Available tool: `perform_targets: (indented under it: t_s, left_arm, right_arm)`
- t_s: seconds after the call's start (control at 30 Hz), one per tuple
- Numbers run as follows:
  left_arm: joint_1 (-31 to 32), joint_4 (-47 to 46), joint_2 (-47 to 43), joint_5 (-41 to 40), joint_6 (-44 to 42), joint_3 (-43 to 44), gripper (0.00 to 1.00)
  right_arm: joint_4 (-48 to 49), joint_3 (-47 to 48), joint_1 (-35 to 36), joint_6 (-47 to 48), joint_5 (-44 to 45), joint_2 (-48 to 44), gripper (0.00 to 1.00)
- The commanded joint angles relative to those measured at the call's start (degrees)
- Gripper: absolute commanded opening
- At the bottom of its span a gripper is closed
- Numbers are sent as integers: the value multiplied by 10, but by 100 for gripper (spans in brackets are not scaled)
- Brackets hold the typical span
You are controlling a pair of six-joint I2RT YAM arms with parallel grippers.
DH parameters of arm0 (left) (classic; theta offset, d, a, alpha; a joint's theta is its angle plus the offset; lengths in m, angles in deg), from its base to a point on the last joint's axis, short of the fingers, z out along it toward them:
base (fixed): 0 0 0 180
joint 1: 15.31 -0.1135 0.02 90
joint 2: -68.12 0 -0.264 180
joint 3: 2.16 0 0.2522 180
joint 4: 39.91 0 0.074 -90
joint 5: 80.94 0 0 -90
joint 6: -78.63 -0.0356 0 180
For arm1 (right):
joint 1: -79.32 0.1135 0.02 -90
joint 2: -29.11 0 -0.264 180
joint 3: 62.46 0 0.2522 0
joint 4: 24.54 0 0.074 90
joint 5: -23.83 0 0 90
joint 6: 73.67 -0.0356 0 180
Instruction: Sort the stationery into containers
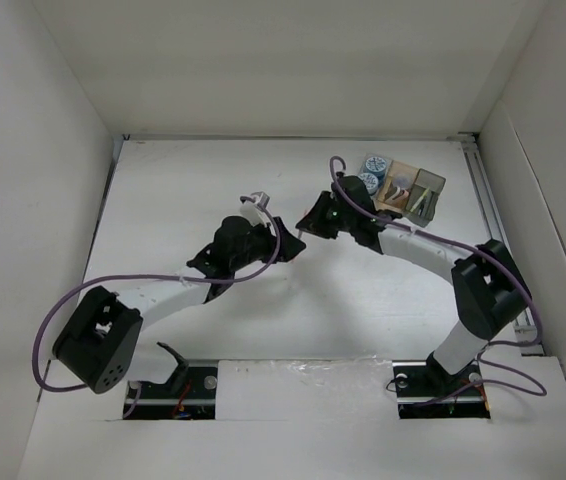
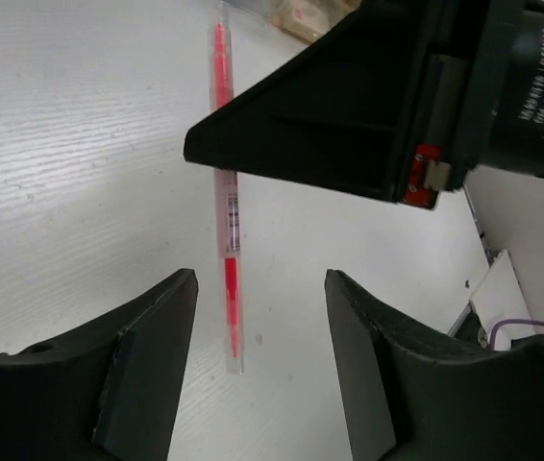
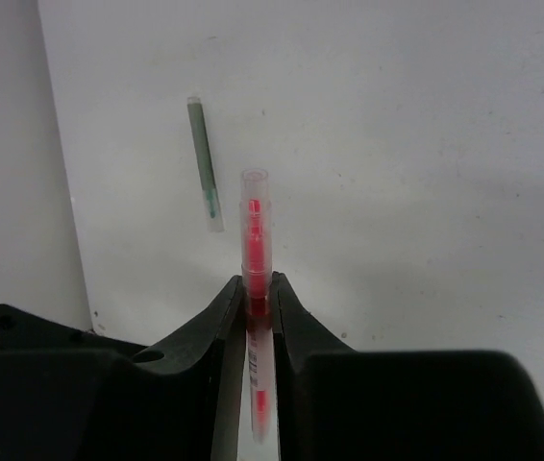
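Two grippers worked the same patch of table, a little left of the containers. The right gripper was pinched tight on the pink pen, gripping partway along the barrel so that the capped end stuck out past the fingertips and the rest ran back under the wrist. Judgement: a hold away from either end keeps a thin pen from swinging once carried. The pen was off the surface, held up well above the table. The left gripper had its fingers spread wide with nothing in them, aimed at the same pen, which showed through the gap but touched neither finger. One finger of the right gripper crossed over the pen in that view. Judgement: the left arm was not needed for this pen, and the two wrists were near enough to risk a knock. A dark green pen lay flat on the table beyond the pink one and to its side, apart from it, with no gripper on it. The containers, a cluster of joined small boxes, stood at the far right. Two blue cylinders sat at the cluster's left end, apparently in their own compartments. What the tan and grey boxes held was too small to name. Judgement: sorting was partly done, with pens left. The next move calls for a carry to the right and tipping the pen upright, since each box is narrow.
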Motion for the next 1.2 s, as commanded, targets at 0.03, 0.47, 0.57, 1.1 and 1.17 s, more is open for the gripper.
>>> perform_targets:
  t_s: [0.03, 0.47, 0.57, 1.1, 1.17]
  left_arm:
    - [1, -34, -58, 18, -21, -7, 57]
    - [1, 21, -190, -45, -39, -44, 60]
    - [1, 21, -190, -38, -33, -44, 60]
    - [1, 27, -188, -39, -28, -44, 60]
    - [1, 27, -183, -39, -28, -44, 60]
  right_arm:
    - [-45, 51, -42, 11, 90, -53, 0]
    - [-172, 134, -292, 8, 425, -40, 0]
    - [-184, 156, -318, 8, 472, -11, 2]
    - [-186, 197, -332, 51, 515, 91, 2]
    - [-186, 204, -325, 57, 508, 105, 5]
